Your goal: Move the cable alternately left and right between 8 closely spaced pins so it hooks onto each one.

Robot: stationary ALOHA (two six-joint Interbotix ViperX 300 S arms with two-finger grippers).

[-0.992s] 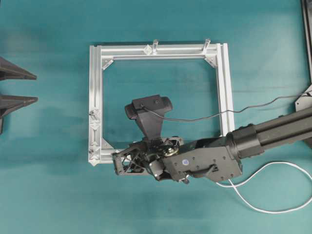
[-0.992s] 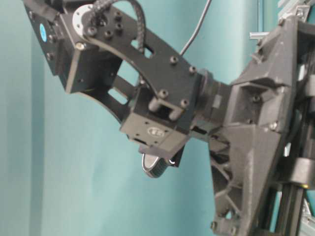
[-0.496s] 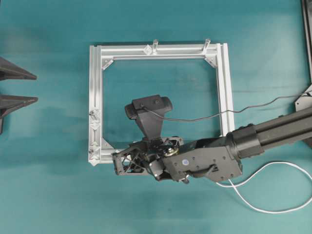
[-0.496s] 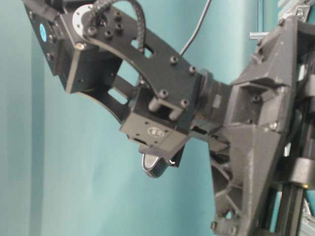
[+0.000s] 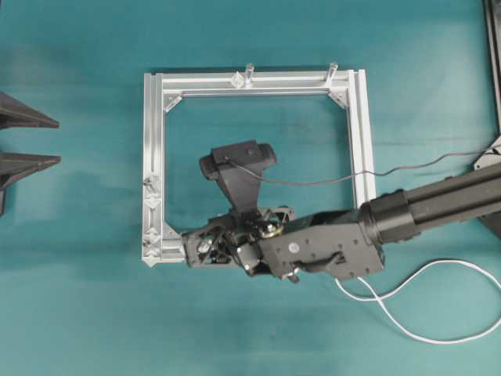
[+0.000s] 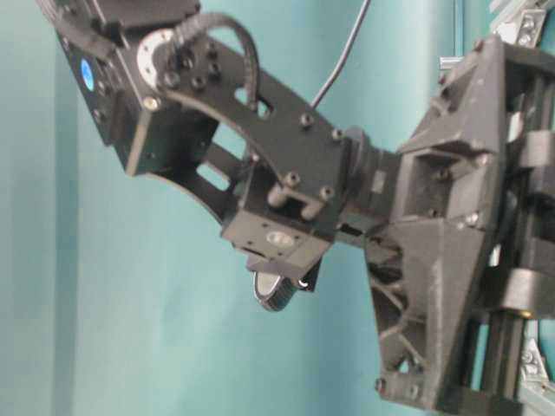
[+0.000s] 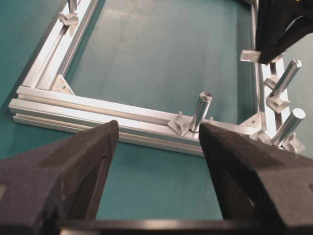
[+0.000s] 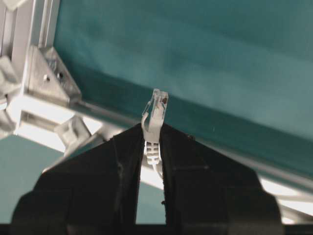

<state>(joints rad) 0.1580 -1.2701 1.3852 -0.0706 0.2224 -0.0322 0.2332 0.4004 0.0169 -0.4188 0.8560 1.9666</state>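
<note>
White cable (image 8: 154, 122) pinched in right end effector (image 8: 151, 147), plug protruding past fingertips; left end effector (image 7: 156, 142) spread.

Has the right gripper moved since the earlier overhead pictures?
Yes. The right gripper has shifted slightly up the overhead view, farther from the bottom left corner of the aluminium frame.

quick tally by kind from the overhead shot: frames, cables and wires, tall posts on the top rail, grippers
aluminium frame: 1
white cable: 1
dark camera wire: 1
tall round posts on the top rail: 2
grippers: 2, the left gripper open, the right gripper shut on the white cable
total: 7
</note>
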